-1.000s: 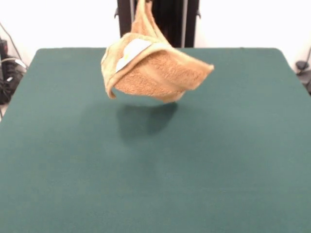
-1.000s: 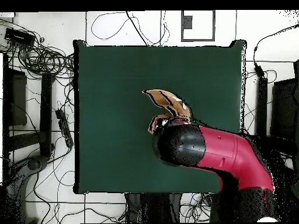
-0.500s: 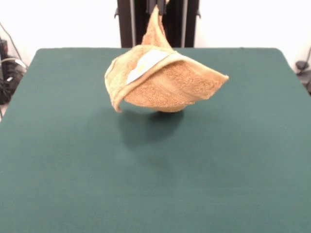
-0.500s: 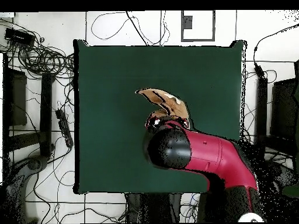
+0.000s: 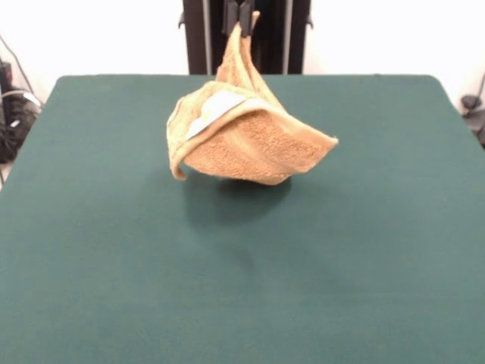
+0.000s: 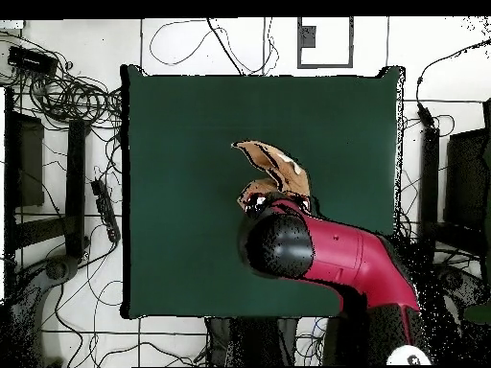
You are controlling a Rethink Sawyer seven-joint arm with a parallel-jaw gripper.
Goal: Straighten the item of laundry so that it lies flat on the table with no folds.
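Note:
The orange-tan terry towel (image 5: 254, 140) hangs from one pinched corner as a crumpled cone, its white label (image 5: 214, 110) facing up-left. Its lowest fold is at or just above the dark green table (image 5: 114, 265), over its own shadow. My gripper (image 5: 241, 17) shows only as dark fingertips at the top edge, shut on the towel's top corner. In the overhead view the red arm's black head (image 6: 278, 245) hides the gripper. A part of the towel (image 6: 273, 165) sticks out beyond it, near the middle of the table (image 6: 173, 125).
The black pedestal (image 5: 197, 38) stands behind the table's far edge. Cables lie on the floor at the left (image 5: 11, 114) and round the table in the overhead view (image 6: 67, 96). Dark equipment (image 6: 29, 163) stands beside the table.
The gripper has come down with the towel, so its tips now show at the top edge. The towel hangs lower, close to the table, and has swung a little.

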